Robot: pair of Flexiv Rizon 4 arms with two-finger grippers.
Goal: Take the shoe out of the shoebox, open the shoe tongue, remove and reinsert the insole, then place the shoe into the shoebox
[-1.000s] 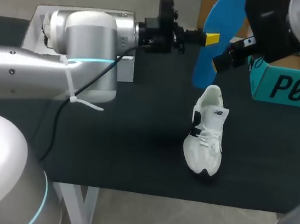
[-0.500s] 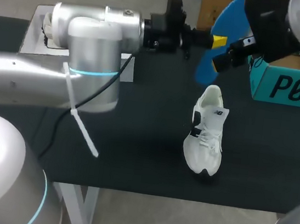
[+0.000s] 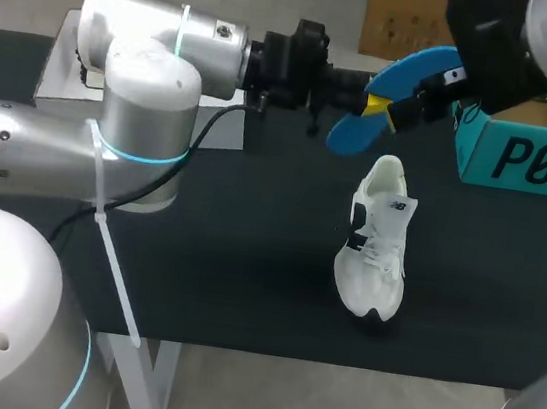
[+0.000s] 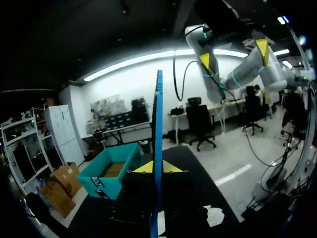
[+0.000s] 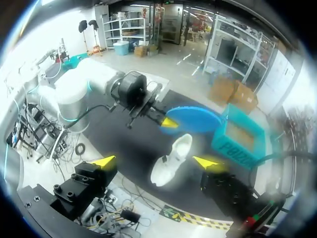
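Here, the left arm (image 3: pixel 149 77) comes in from the left and stretches across the far part of the table (image 3: pixel 246 261); the left jaws are clamped on the blue insole (image 3: pixel 391 79), in the air over the far middle of the table. In the left wrist view the insole (image 4: pixel 158 124) runs edge-on straight out between the two yellow tips, with both tips pressed to it from either side; in the head view its broad face is turned partly upward and it slants up toward the far right.

The white shoe (image 3: pixel 378 240) stands on its sole right of the table's middle, toe toward the near edge, heel toward the far edge, with a black mark on its side; the insole hangs just beyond the heel, apart from the shoe.

The teal shoebox (image 3: pixel 527 152) sits at the far right of the table, open on top, well apart from the shoe; the right wrist view shows the shoebox (image 5: pixel 240 139) just right of the insole (image 5: pixel 193 119), with the shoe (image 5: pixel 171 161) nearer.

The right arm (image 3: pixel 516 45) comes in from the far right corner, high above the shoebox; the right jaws stand wide apart with nothing between them, looking down on the shoe from well above. Whether the right arm touches the insole's far end, I cannot tell.

A pale flat box (image 3: pixel 56 75) lies at the far left, mostly hidden behind the left arm.
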